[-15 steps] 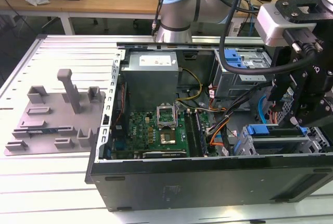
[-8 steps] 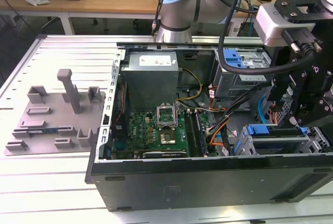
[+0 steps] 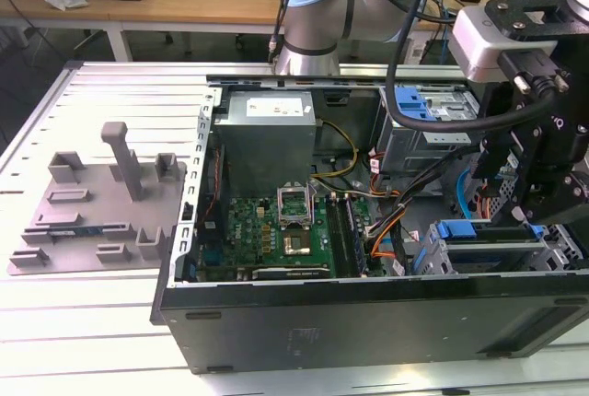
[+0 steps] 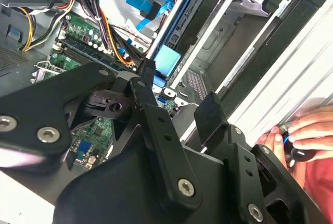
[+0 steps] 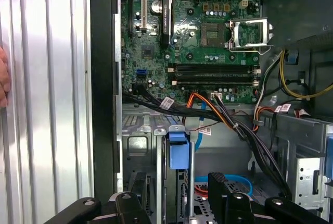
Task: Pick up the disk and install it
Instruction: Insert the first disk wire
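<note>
Exterior view: an open computer case [image 3: 368, 322] lies on its side on a ribbed metal tabletop [image 3: 92, 341], with its motherboard [image 3: 276, 230] facing up. My arm reaches over the case from the back. My claw [image 3: 520, 207] hangs at the exterior view's right end, just above the drive cage [image 3: 561, 253]. The disk [image 3: 488, 241] stands on edge inside that cage with its blue frame uppermost, so the pull tab faces me. A grey fixture [image 3: 101, 203] sits on the tabletop at the exterior view's left, well apart from the case.

Second wrist view: my two black fingers [image 4: 210, 112] are spread with nothing between them, so the claw [image 4: 179, 86] is released. Past them the disk [image 4: 167, 60] runs along its slot, blue tab nearest me. It looks seated, though from this angle I cannot tell how deep it sits. A person's hand [image 4: 299, 135] rests by the case on a small black knob.

First wrist view: looking along the case, my claw [image 5: 176, 195] straddles the disk [image 5: 178, 148] at its blue tab, one finger on either side, near it and apparently not touching. I judge it is lined up there because the tab is the natural place to grip. Orange and black cables [image 5: 229, 120] run between the motherboard [image 5: 208, 36] and the cage. The hand [image 5: 2, 78] lies on the tabletop beside the case.
</note>
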